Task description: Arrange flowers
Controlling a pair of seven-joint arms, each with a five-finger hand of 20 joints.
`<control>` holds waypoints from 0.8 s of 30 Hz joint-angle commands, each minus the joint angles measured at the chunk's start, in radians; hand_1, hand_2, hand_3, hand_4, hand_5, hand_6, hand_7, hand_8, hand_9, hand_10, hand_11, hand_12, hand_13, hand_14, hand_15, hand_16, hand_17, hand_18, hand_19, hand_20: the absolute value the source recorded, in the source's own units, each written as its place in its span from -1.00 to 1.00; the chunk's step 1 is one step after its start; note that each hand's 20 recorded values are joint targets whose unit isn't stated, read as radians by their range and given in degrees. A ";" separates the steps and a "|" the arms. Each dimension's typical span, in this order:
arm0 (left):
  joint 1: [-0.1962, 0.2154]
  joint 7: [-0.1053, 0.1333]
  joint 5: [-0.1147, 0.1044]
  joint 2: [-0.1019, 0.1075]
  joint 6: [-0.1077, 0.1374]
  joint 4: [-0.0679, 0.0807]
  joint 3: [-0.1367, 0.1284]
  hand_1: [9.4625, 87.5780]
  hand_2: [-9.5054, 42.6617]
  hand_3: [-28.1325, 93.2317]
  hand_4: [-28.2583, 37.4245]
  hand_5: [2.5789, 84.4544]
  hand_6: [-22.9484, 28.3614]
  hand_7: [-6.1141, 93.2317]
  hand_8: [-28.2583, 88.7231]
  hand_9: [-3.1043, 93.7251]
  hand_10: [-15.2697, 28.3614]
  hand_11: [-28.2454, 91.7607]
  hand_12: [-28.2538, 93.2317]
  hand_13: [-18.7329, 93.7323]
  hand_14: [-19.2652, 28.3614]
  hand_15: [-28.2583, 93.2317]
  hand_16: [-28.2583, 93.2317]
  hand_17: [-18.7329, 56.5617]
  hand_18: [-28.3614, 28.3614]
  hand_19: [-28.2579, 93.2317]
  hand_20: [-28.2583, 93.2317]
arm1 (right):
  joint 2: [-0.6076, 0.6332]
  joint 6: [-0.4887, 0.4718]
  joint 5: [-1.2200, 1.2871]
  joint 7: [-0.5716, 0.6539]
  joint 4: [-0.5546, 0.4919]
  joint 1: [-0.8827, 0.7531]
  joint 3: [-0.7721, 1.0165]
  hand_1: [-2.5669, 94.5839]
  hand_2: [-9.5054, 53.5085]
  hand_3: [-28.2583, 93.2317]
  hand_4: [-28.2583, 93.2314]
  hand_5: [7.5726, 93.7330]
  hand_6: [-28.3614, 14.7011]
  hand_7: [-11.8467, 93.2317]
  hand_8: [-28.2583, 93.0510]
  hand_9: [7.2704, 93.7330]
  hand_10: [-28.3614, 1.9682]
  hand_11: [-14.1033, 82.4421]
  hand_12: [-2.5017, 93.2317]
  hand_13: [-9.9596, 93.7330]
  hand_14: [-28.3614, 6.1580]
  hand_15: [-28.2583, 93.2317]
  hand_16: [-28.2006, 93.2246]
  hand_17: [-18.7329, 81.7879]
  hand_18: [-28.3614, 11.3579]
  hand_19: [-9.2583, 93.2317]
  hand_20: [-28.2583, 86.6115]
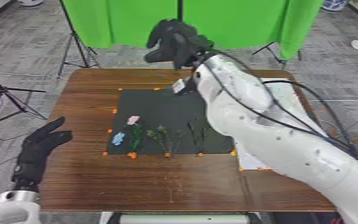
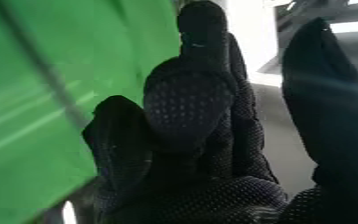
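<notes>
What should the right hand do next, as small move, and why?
I would probably bring the right hand in over the black mat, toward the pink flower, because the hand is open and empty, raised high above the table, while this flower lies on the mat.

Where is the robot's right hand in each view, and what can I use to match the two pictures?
Head view: the right hand is near the top, close to the middle, pictured above the far edge of the table.
Right wrist view: the same hand is close up in the foreground, fingers up, around the middle of the picture.
Shared landmark: the green curtain, behind the hand in both.
</notes>
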 commanded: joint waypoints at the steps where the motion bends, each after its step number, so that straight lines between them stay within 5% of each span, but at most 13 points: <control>1: 0.041 -0.016 0.008 -0.016 0.016 -0.014 -0.020 -0.31 -0.36 0.62 -0.28 -0.08 0.03 -0.64 -0.64 0.06 0.35 -0.14 -0.34 0.03 0.59 -0.13 -0.56 -0.33 0.56 -0.22 -0.26 | 0.405 -0.049 -0.012 0.093 -0.033 -0.249 0.281 -0.25 -1.00 0.55 -0.78 0.29 0.29 -0.48 -0.67 0.60 -0.02 -0.32 -0.49 0.84 0.38 0.40 0.08 0.46 -0.45 1.00 0.42; 12: 0.045 -0.021 0.011 -0.017 0.010 -0.016 -0.028 -0.31 -0.34 0.61 -0.29 -0.07 0.03 -0.64 -0.64 0.06 0.34 -0.14 -0.34 0.03 0.59 -0.13 -0.56 -0.33 0.56 -0.22 -0.26 | 0.513 -0.063 -0.104 0.225 0.017 -0.659 0.602 -0.62 -0.82 0.43 -0.75 0.21 0.19 -0.58 -0.64 0.55 -0.27 -0.37 -0.48 0.79 0.18 0.42 0.05 0.42 -0.56 1.00 0.41; 24: 0.035 -0.033 0.019 -0.015 -0.009 -0.013 -0.021 -0.32 -0.34 0.61 -0.30 -0.07 0.03 -0.65 -0.64 0.06 0.35 -0.14 -0.34 0.03 0.59 -0.13 -0.56 -0.33 0.56 -0.22 -0.26 | 0.456 -0.079 -0.038 0.247 0.142 -0.647 0.534 -0.49 -0.96 0.48 -0.72 0.20 0.21 -0.58 -0.64 0.57 -0.21 -0.35 -0.48 0.81 0.23 0.43 0.04 0.43 -0.56 1.00 0.41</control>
